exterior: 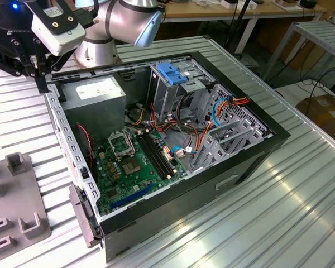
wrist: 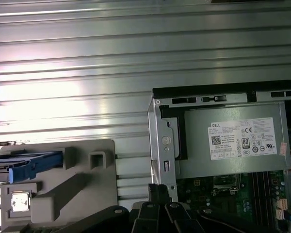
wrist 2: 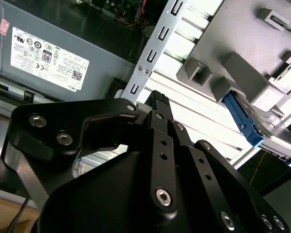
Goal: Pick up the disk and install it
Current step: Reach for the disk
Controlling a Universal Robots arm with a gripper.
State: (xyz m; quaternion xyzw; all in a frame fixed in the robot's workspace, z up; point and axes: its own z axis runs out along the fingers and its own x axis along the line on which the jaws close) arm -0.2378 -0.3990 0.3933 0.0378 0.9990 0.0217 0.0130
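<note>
An open computer case (exterior: 251,162) lies on its side on a ribbed metal table (exterior: 268,218). Its side panel is off, so its bays likely face upward for access. A grey power supply box (exterior: 95,92) sits in its far corner, toward the exterior view's left.

The black gripper (exterior: 39,78) hangs above that corner, over the case edge, between the case and a grey holder (exterior: 17,201) further to the exterior view's left. It is closed. It is not holding the disk.

The disk (wrist: 31,162) sits in that holder, lodged among raised blocks that probably keep it in a known place for pickup. In both wrist views it appears edge-on. It is a thin silver-grey slab (wrist 2: 252,128) with a bright blue plastic frame along its side.
</note>
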